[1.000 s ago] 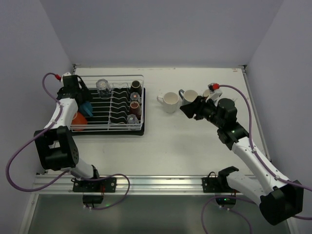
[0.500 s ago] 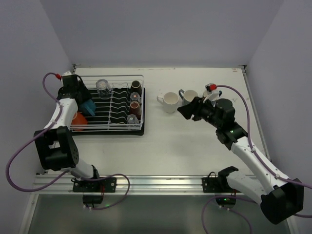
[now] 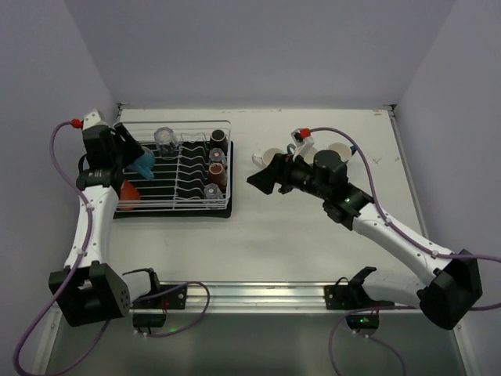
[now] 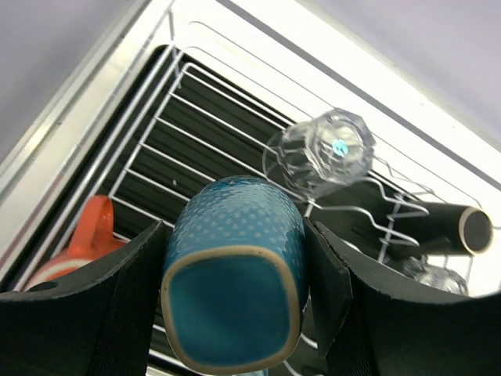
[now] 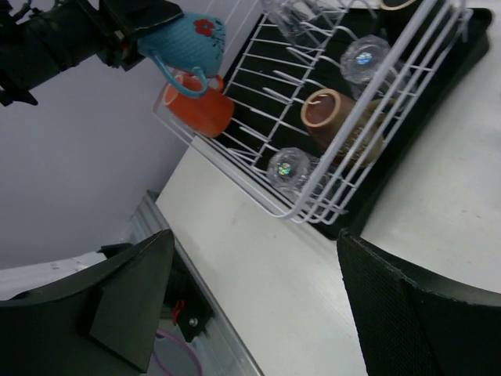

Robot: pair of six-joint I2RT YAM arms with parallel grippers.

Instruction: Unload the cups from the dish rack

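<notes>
Pinching the light-blue mug by its sides, L gripper holds it tilted above the left end of the dish rack. Orange mug lies in the rack just below. Glass tumbler & brown cups sit further right in the rack. R gripper: jaws spread wide, nothing btwn them, over the table btwn rack & cream mug.
</notes>
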